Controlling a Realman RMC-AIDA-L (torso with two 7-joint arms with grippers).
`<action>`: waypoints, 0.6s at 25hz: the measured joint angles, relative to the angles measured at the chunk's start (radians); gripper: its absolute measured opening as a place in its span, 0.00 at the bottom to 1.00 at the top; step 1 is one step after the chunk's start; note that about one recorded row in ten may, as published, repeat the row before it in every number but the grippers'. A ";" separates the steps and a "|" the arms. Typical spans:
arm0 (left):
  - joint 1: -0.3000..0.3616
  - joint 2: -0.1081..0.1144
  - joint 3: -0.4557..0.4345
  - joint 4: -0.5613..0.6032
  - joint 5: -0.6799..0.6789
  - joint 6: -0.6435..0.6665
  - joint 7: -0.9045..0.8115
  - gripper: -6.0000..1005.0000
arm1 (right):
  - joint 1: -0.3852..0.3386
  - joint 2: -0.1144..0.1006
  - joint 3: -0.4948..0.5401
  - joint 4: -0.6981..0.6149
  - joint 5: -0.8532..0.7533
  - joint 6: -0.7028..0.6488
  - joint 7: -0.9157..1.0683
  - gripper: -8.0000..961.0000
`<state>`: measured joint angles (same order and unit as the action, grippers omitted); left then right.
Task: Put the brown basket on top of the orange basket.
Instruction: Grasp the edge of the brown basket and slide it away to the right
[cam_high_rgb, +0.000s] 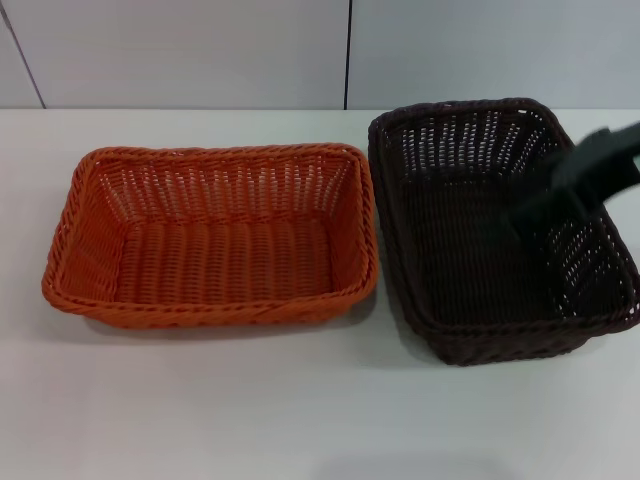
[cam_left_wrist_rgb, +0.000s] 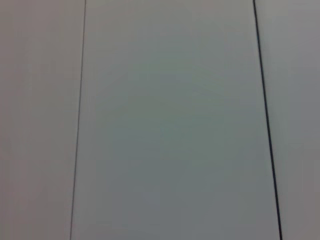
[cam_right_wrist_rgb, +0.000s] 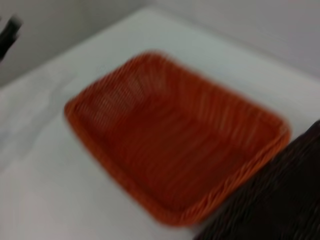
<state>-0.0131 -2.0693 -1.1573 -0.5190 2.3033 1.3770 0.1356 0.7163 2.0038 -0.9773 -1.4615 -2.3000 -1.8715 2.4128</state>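
The orange basket (cam_high_rgb: 215, 235) stands empty on the white table, left of centre. The brown basket (cam_high_rgb: 495, 225) stands right beside it on the right, their sides nearly touching. My right gripper (cam_high_rgb: 525, 212) reaches in from the right edge, blurred, and is over the inside of the brown basket near its right wall. The right wrist view shows the orange basket (cam_right_wrist_rgb: 175, 160) and a corner of the brown basket (cam_right_wrist_rgb: 282, 200). My left gripper is out of view; the left wrist view shows only wall panels.
The white table (cam_high_rgb: 300, 410) runs wide in front of both baskets. A grey panelled wall (cam_high_rgb: 200, 50) stands right behind the table's far edge.
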 joint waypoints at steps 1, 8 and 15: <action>-0.004 0.000 0.000 0.005 -0.004 -0.003 0.000 0.80 | 0.013 0.000 -0.005 -0.002 -0.016 -0.024 0.000 0.86; -0.019 -0.001 0.000 0.023 -0.036 -0.012 -0.001 0.80 | 0.087 -0.001 -0.093 0.007 -0.123 -0.134 -0.005 0.86; -0.019 -0.002 0.002 0.025 -0.044 -0.013 -0.001 0.80 | 0.116 0.009 -0.192 0.072 -0.173 -0.111 -0.006 0.86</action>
<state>-0.0322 -2.0709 -1.1552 -0.4944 2.2596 1.3643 0.1349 0.8326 2.0128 -1.1696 -1.3895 -2.4731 -1.9830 2.4073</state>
